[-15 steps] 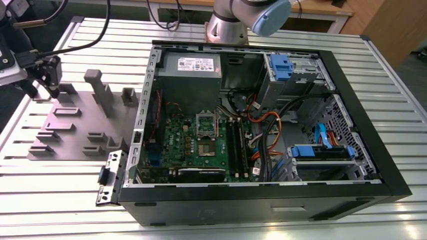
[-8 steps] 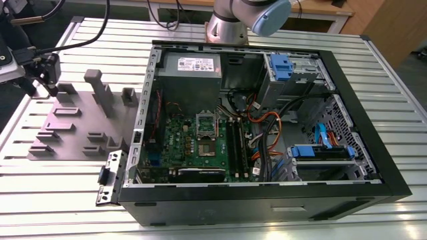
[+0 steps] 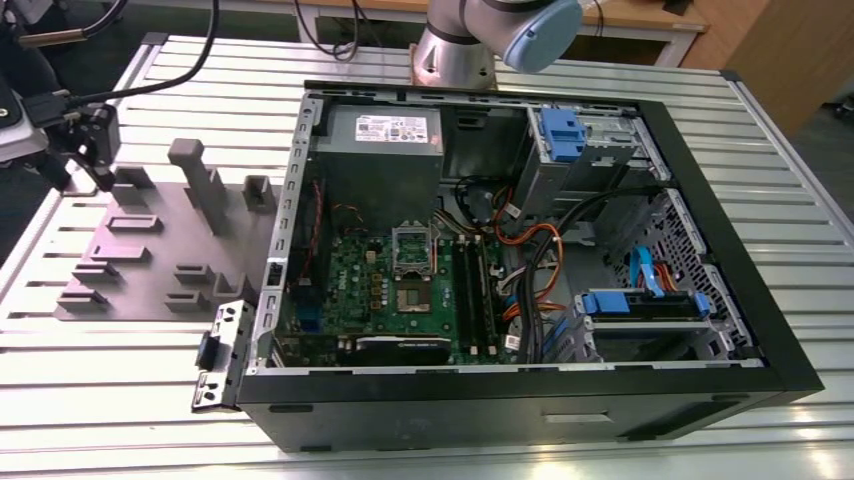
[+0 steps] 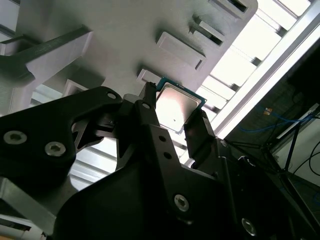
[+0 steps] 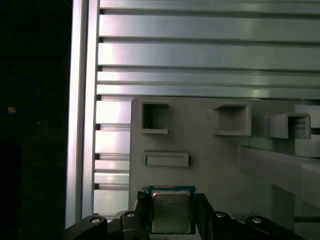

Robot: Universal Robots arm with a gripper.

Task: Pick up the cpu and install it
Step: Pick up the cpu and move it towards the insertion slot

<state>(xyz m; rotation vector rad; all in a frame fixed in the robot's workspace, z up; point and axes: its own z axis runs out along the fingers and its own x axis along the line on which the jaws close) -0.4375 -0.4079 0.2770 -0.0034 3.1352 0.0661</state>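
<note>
Evidently grips cpu (image 5: 171,212) by opposite edges in clenched gripper (image 4: 175,106) over grey tray (image 5: 200,130); seems light, rigid, slick-topped, fragile underneath.

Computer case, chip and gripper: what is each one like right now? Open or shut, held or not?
computer case: lying on its side, side panel off, insides showing.
socket frame: looks swung open on the green board.
cpu: clamped between the fingers, over the grey holder plate, not in the case.
gripper: shut on the cpu.
</note>
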